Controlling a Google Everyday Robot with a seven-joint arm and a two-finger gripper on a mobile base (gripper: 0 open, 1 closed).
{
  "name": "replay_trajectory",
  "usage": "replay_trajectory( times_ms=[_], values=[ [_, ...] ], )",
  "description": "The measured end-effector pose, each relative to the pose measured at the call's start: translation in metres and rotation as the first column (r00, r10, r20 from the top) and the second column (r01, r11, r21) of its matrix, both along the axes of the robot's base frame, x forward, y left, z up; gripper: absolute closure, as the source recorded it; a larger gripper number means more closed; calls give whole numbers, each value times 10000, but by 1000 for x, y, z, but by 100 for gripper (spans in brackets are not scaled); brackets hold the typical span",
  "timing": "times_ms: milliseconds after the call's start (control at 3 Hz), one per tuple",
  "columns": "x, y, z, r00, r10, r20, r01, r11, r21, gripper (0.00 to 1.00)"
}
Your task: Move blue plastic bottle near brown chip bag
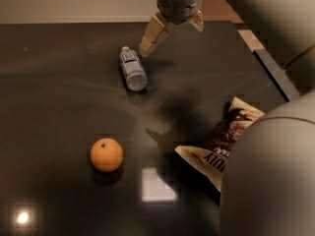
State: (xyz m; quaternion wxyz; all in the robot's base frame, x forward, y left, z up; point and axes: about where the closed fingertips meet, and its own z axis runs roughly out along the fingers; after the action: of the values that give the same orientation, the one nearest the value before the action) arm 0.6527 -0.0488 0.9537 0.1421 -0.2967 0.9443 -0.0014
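Indoor, kind unclear (dark tabletop), tool above it

High downward view, pincer at top

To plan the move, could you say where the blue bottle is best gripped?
I would grip the blue plastic bottle mid-body, from above, closing across its width: it lies flat, cap pointing away. The gripper hangs open just beyond it.
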Motion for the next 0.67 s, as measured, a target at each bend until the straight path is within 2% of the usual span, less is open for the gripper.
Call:
replay_trajectory(
  times_ms=[333,667],
  values=[
    [7,11,-4,9999,113,-78,-114,9999,-94,0],
    [13,31,-14,9995,121,-299,-125,9998,-126,0]
  ],
)
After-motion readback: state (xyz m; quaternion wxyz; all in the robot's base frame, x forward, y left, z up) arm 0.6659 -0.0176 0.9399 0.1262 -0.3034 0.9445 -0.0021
